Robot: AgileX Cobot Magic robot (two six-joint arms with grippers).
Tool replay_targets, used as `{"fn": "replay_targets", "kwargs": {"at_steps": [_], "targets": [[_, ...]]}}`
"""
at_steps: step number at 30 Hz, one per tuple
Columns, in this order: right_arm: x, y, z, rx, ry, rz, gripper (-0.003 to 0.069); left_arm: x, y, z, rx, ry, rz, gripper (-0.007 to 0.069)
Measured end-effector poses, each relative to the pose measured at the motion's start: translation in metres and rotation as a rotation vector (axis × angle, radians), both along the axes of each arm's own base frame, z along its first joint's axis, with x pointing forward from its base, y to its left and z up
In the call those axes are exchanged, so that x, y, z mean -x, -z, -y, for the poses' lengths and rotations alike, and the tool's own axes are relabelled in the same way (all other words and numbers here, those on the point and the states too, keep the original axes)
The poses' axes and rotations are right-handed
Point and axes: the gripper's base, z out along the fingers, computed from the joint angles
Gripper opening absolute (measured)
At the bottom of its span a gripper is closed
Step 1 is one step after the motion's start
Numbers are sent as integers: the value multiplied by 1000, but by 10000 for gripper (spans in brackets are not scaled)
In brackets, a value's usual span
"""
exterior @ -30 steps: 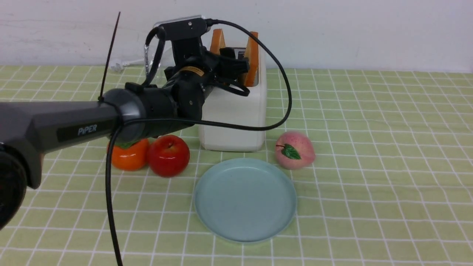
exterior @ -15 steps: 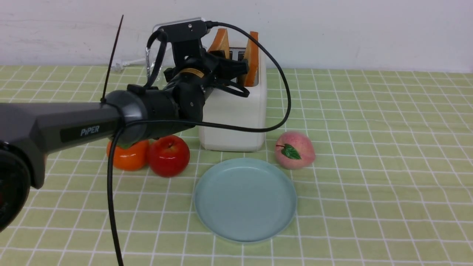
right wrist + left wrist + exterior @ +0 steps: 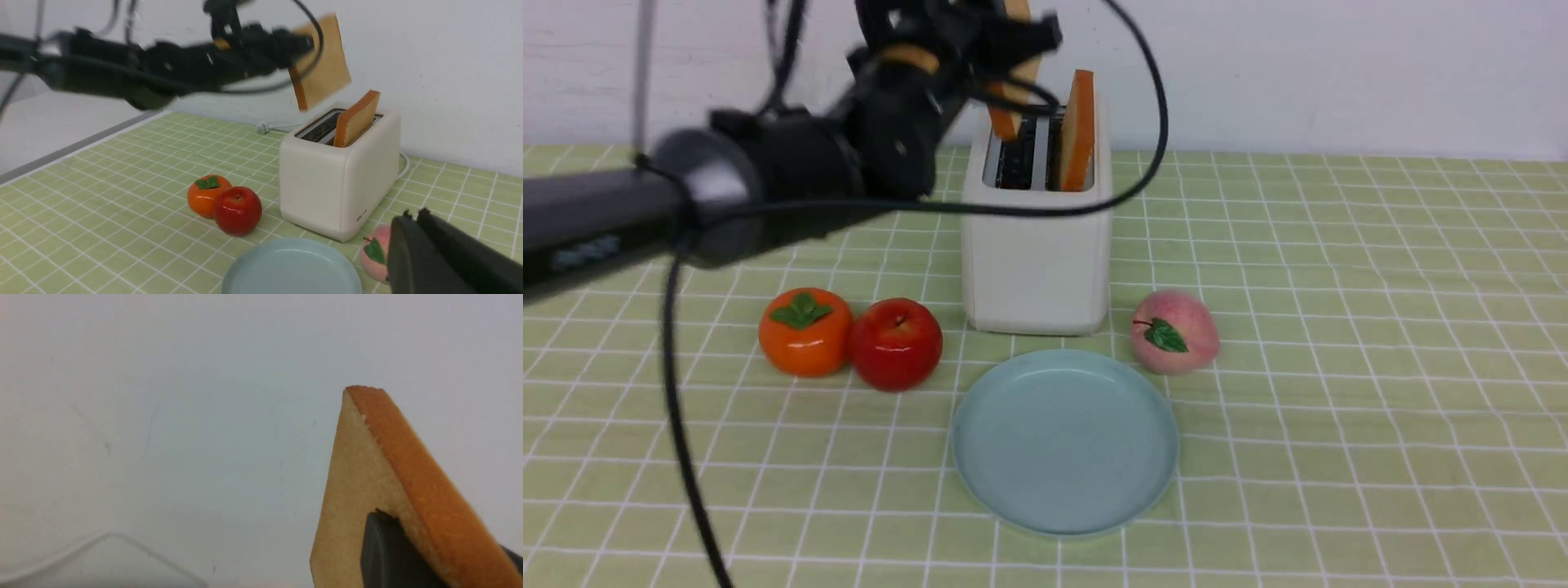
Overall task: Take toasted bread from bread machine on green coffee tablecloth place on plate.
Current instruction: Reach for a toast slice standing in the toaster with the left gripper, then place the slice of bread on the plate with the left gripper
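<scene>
My left gripper [image 3: 1013, 53] is shut on one slice of toasted bread [image 3: 1005, 121] and holds it in the air above the bread machine [image 3: 1037, 253]. The left wrist view shows that toasted bread [image 3: 359, 477] tan-faced with an orange crust, pinched between my dark fingers [image 3: 384, 555]. A second slice [image 3: 1080, 131] stands in the right slot. The pale blue-green plate [image 3: 1065, 441] lies bare in front of the bread machine on the green coffee tablecloth [image 3: 1339, 327]. My right gripper [image 3: 414, 214] hovers shut and holds nothing, high above the table.
An orange fruit [image 3: 805, 331] and a red apple [image 3: 896, 343] sit left of the plate. A peach [image 3: 1174, 331] lies at its right, next to the bread machine. A white wall stands close behind. My left arm's black cable [image 3: 678, 408] hangs over the left side.
My left arm has risen, pulling the left slice up out of its slot. The fruit that the arm covered now shows in full.
</scene>
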Motion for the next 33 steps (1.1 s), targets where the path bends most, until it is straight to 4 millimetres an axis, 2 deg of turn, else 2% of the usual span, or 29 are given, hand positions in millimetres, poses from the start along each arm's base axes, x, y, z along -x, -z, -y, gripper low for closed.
{"fn": "replay_targets", "kwargs": {"at_steps": [3,6,7,8,9,10,12,16,17,18,21,24,25,26,27,28,30,33], "targets": [[0,0,0,0,0,1,-19,23,-33,-5,-12,70,-11,106],[0,0,0,-1,-1,1,-19,47,-51,-6,-62,184,-113,106],[0,0,0,-1,-1,1,-19,49,-52,-6,-66,193,-122,106],[0,0,0,-2,-1,0,-19,63,-57,-6,-99,258,-191,106],[0,0,0,-4,-1,0,-19,67,-58,-7,-109,276,-212,106],[0,0,0,-4,-2,0,-19,86,-63,-8,-151,358,-303,106],[0,0,-1,-2,-9,-4,-18,105,-66,-10,-188,437,-405,106],[2,2,-3,8,-39,-20,-16,123,-60,-11,-231,522,-552,106],[3,3,-4,15,-58,-31,-15,127,-46,-10,-237,556,-640,106],[3,3,-5,16,-61,-32,-15,127,-45,-9,-236,559,-646,106],[6,6,-8,31,-104,-55,-13,125,4,-3,-204,599,-807,106],[7,8,-9,52,-119,-67,-10,120,28,1,-164,601,-844,106],[7,10,-9,75,-125,-88,-9,114,46,6,-126,606,-871,106],[7,11,-9,79,-128,-93,-9,113,47,6,-122,604,-870,106],[8,15,-8,102,-127,-124,-9,106,61,11,-93,611,-893,106],[8,15,-8,100,-126,-132,-9,105,62,12,-90,611,-895,106],[9,21,-7,131,-121,-200,-9,94,81,18,-56,608,-925,106],[11,31,-5,181,-118,-298,-8,84,98,23,-27,590,-945,106]]}}
